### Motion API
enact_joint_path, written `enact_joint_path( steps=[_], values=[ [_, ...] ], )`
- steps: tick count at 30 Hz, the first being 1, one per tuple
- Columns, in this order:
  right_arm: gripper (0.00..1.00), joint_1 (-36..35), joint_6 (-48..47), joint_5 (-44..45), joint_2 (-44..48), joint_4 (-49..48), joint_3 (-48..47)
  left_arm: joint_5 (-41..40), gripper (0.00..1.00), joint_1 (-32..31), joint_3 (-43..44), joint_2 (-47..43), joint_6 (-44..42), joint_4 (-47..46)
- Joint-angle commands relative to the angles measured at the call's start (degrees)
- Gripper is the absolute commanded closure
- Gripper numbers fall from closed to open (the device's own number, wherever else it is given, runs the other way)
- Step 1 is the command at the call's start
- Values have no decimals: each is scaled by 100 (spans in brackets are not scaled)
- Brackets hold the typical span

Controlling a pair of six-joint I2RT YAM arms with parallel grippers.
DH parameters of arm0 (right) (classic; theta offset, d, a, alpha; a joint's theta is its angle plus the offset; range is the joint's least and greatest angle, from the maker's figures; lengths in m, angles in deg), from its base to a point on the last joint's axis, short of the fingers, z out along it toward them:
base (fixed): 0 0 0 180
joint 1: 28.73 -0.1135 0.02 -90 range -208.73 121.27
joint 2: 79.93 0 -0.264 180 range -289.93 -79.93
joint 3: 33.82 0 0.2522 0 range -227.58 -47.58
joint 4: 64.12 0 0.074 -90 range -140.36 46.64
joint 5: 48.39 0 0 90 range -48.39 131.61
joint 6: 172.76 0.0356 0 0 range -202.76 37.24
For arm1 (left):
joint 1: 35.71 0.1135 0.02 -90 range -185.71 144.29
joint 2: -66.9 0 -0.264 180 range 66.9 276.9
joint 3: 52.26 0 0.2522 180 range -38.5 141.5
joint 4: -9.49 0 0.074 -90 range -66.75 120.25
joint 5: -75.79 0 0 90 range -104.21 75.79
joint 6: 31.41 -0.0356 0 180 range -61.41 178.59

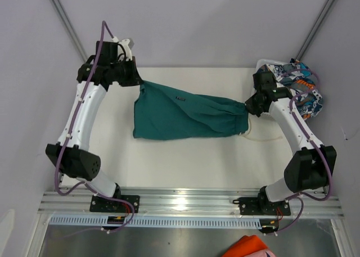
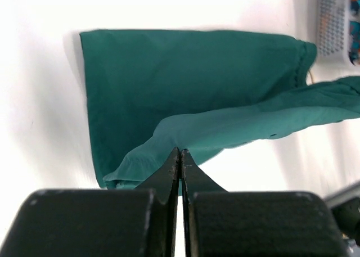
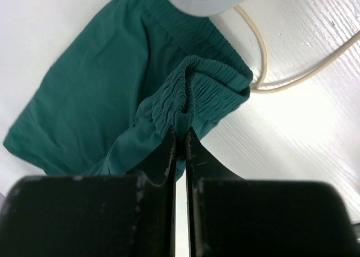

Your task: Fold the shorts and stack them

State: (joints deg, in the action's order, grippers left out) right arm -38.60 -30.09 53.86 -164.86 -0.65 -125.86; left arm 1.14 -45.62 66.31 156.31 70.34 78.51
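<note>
Saw plain dark teal-green soft fabric shorts [image 1: 185, 119] stretched across middle of white table [image 1: 180, 161], strung btwn both arms; lower layer lay flat, upper layer was pulled up off it. Found L gripper [image 1: 139, 80] at far-left end of shorts, clenched on thin fold of leg-end fabric. In L wrist view, fingertips [image 2: 171, 167] met w/ teal cloth pinched at very tip and draping away to the right. Found R gripper [image 1: 246, 108] at opposite end, grasping bunched elastic waistband [image 3: 205, 82]. In R wrist view, fingertips [image 3: 169, 150] sat nearly together w/ gathered fabric squeezed btwn. Noted pale cord drawstring [image 1: 264, 138] trailing on table just beside waistband, curving past R gripper. Spotted 2nd pair, busy orange, blue, white & navy print shorts [image 1: 304, 94], heaped in white plastic mesh basket [image 1: 264, 63] at far-right corner, just behind R arm, apart from teal pair. Glimpsed plain orange cloth [image 1: 250, 247] at bottom edge of top view, below arm bases.
</note>
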Motion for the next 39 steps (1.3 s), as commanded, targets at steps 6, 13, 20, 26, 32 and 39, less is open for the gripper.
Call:
enact_joint_path(
  steps=[6, 13, 20, 26, 32, 39],
  values=[
    [100, 73, 771, 717, -744, -173, -749, -235, 100, 218, 637, 1113, 99, -376],
    [100, 73, 903, 893, -1316, -400, -1066, -507, 100, 271, 443, 1615, 425, -946],
    [100, 64, 965, 1069, -1852, -462, -1479, -454, 100, 271, 478, 2151, 635, -1404],
    [96, 11, 1166, 1306, -2221, -454, -1805, -463, 100, 271, 637, 2599, 627, -1527],
    [68, -129, 1167, 1526, -2265, -823, -1690, -542, 58, 271, 725, 2802, 679, -1545],
    [29, -270, 693, 2097, -2002, -972, -1849, -1104, 26, 271, 646, 2345, 662, -1519]
  ],
)
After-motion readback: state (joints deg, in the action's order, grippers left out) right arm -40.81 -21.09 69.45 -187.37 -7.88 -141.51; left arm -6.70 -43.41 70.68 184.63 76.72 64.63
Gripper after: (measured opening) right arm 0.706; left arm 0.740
